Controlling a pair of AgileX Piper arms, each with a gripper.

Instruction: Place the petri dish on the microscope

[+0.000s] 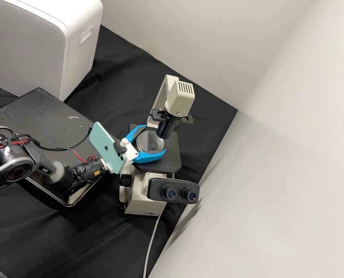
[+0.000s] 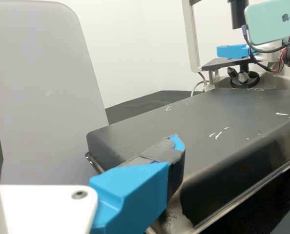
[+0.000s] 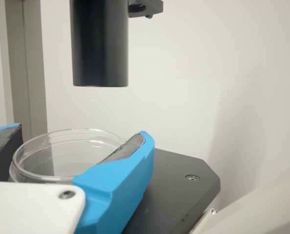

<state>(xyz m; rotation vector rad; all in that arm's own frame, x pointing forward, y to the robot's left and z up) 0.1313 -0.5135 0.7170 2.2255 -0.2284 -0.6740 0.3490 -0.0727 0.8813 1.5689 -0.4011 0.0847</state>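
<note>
Standing by the bench, I see the right gripper (image 1: 155,139) over the stage (image 1: 172,156) of the microscope (image 1: 149,193). Its two blue fingers are closed on the petri dish (image 1: 149,142), with a pad against each side of the clear wall. The dish is over the middle of the microscope's black stage, directly beneath the dark condenser tube (image 1: 166,127). That is where the light path runs, so I take it as the reason for the spot: the fingers hold the dish centred under the tube.

The dish looks to be down on the stage or very nearly so (the gripper's white body hides its base, so I cannot say whether it rests or hangs just above). The sideways grip makes sense too. It holds the dish level and puts the fingers low enough to pass under the tube. Tube and dish rim are apart.

The left gripper (image 2: 84,146) is well apart from the microscope, at the far edge of the black tray (image 2: 223,131) that lies beside it. Its fingers are spread with nothing between them, and a white cabinet (image 1: 40,42) stands close by. My guess is that it is there to leave the microscope free for the other arm.

I judge the placement nearly done. What is left is to part the fingers and draw clear without nudging the dish off centre.
</note>
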